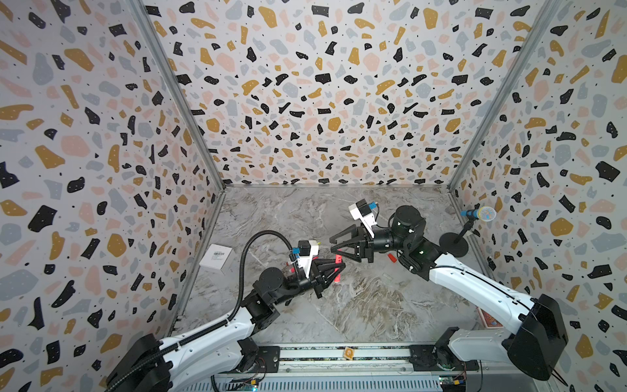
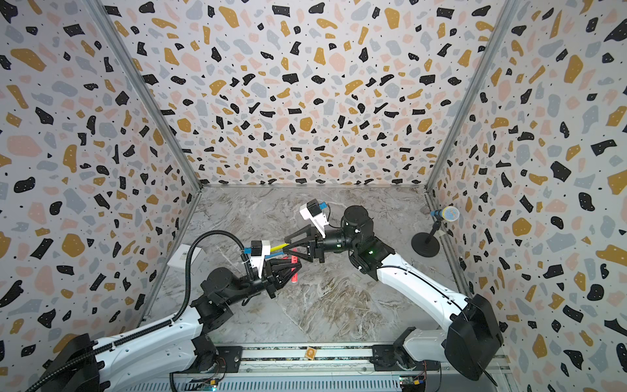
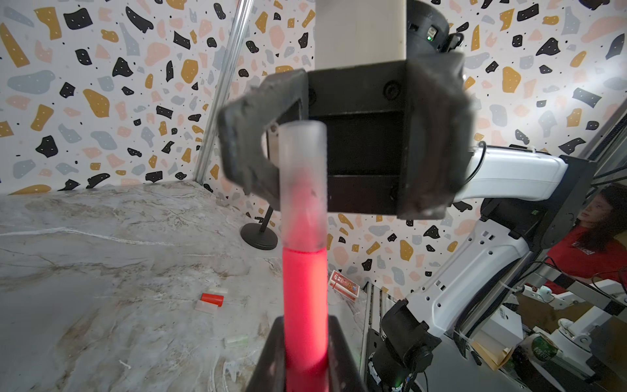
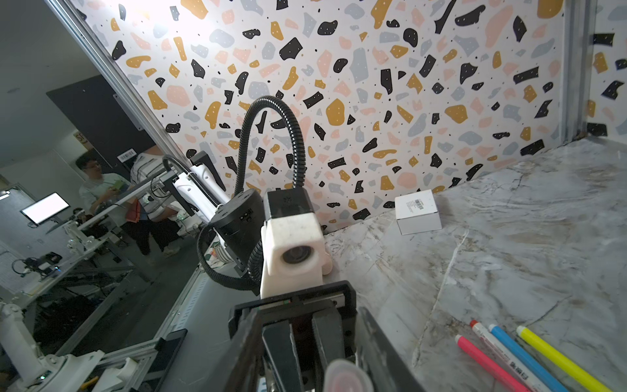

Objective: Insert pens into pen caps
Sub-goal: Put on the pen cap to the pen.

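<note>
My left gripper [image 3: 305, 325] is shut on a bright pink pen [image 3: 305, 288], which it holds up off the table. A frosted clear pen cap [image 3: 303, 183] sits over the pen's far end. My right gripper [image 1: 334, 245] faces the left one, and its blurred fingers [image 3: 242, 146] stand apart on either side of that cap [image 4: 346, 376] without clearly touching it. On the marble lie a pink pen [image 4: 485, 363], a white one with a red end [image 4: 502, 356], a light blue one [image 4: 526, 356] and a yellow one [image 4: 559, 359]. A red-orange cap [image 3: 212, 298] lies loose.
Clear caps [image 3: 206, 306] and a pale green one [image 3: 235, 341] lie near the red-orange cap [image 1: 392, 258]. A white box [image 1: 216, 256] sits by the left wall. A microphone on a round stand [image 1: 453, 244] is at the right wall, and a card deck [image 1: 488, 319] lies near the right arm's base.
</note>
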### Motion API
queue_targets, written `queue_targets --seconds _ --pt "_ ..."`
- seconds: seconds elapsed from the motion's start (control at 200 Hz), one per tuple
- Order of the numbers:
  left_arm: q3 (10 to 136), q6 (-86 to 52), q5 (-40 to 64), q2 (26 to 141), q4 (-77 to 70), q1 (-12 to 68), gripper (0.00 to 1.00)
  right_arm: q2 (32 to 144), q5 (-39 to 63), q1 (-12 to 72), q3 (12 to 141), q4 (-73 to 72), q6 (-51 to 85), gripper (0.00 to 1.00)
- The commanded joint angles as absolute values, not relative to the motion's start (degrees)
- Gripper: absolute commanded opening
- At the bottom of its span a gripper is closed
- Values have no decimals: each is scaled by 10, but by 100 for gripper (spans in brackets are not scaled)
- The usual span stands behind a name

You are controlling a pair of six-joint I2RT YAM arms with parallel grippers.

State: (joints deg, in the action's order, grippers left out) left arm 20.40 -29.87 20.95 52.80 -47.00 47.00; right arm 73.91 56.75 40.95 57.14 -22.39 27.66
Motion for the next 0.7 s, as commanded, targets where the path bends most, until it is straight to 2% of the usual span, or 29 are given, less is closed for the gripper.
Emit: queue_targets --seconds 0.0,0.155,0.22,0.28,0.34,0.39,0.506,0.696 --pt "220 -308 205 529 -526 472 0 725 576 414 566 -254 287 35" --pt "219 -312 208 531 -528 472 0 723 577 415 564 -257 289 19" --pt "219 -312 209 532 -527 472 0 724 577 415 563 -258 289 21" --pt "220 -312 213 533 -526 471 0 723 578 416 563 -258 288 26" --pt "220 -311 216 535 -525 472 0 722 577 416 563 -258 288 36" --pt "220 -311 217 536 -524 472 0 721 575 416 563 -259 288 39" --pt "220 -310 220 537 -519 472 0 723 571 415 572 -253 285 37" --pt "223 -308 221 535 -512 471 0 728 570 416 578 -243 279 27"
